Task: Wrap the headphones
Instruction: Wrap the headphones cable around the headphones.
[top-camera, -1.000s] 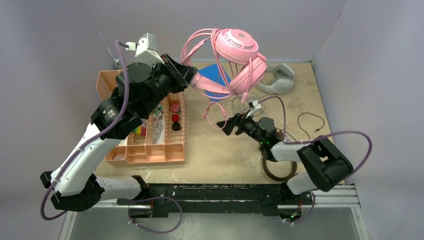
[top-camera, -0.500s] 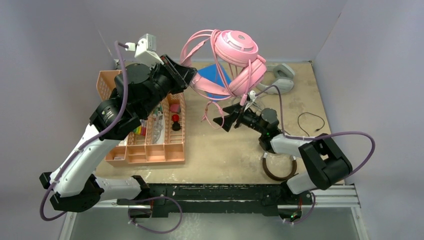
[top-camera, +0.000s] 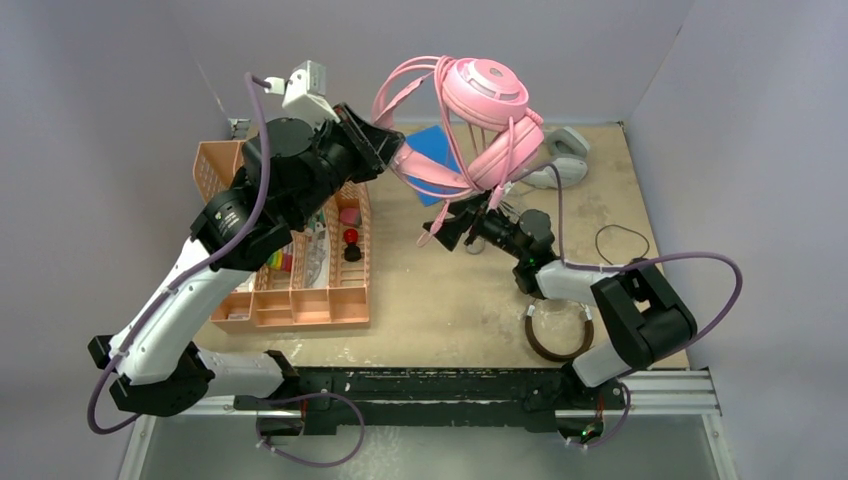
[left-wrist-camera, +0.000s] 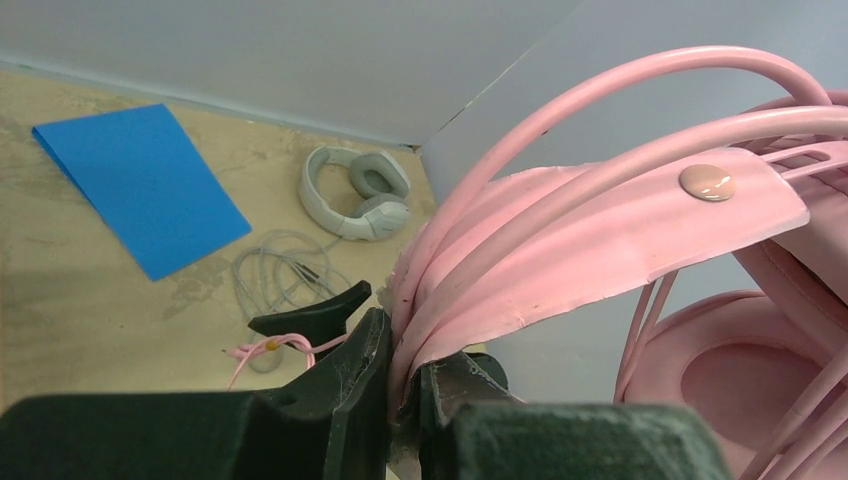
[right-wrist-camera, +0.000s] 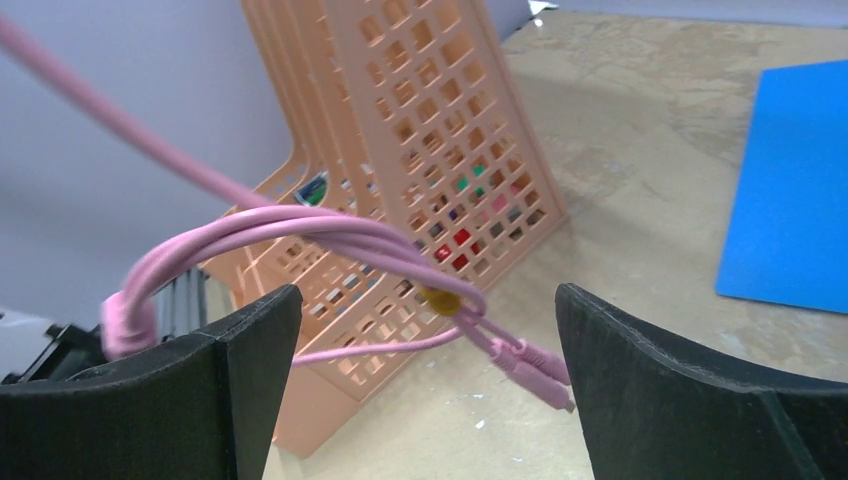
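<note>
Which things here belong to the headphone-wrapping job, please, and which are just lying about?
Job: pink headphones, gripped in the left hand; their pink cable, inside the open right hand; light-grey headphones with loose grey cable; brown headphones.
Lying about: blue sheet; orange basket.

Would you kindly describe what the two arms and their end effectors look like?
Both arms mix white link shells with bulky black joints. Purple cables loop along the left arm and the right arm. The left end effector and right end effector have matte black, wedge-shaped fingers. A white camera block sits on the left wrist.
</note>
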